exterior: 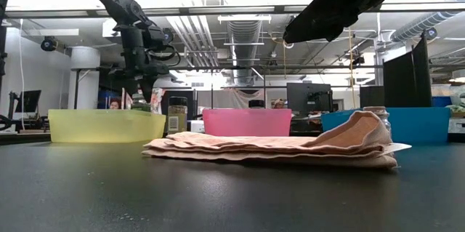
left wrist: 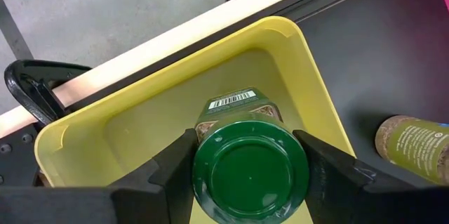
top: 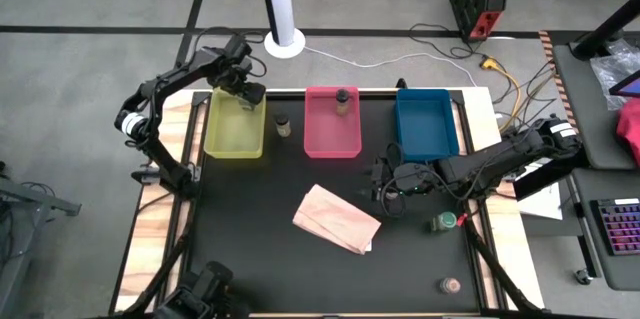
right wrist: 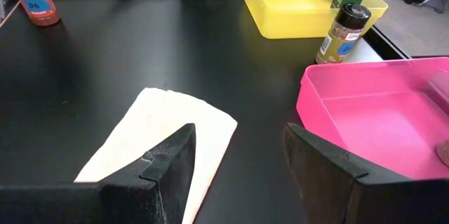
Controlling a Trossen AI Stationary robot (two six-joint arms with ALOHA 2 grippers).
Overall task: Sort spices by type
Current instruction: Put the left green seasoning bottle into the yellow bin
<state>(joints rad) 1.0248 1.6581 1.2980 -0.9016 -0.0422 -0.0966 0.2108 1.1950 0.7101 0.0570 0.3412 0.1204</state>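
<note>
Left gripper (left wrist: 249, 175) is over the far end of the yellow tray (top: 222, 141), fingers clamped on either side of a green-capped jar (left wrist: 250, 171); in the left wrist view the jar hangs cap-up between the fingers with the tray floor below it, barcode label facing the tray's far wall. The low view shows the gripper at about the tray rim, with this jar down inside the tray. Right gripper (right wrist: 238, 161) is raised over the black table (top: 250, 259) near the folded pink cloth (top: 336, 219), in front of the blue tray (top: 426, 124); its fingers stand apart with nothing between them. A dark-capped jar with greenish-brown contents (top: 283, 125) stands upright on the table in the gap between the yellow tray and the pink tray (top: 332, 131). Another jar (top: 342, 98) sits inside the pink tray at its far end; contents look brownish, though the overhead view is too small to be sure. A green-capped jar (top: 443, 222) lies on the table at the right side, just beside the right arm. A jar with a pinkish top (top: 451, 285) stands alone near the table's front right corner. In the right wrist view a jar with reddish contents (right wrist: 34, 1) stands at the far table edge.
</note>
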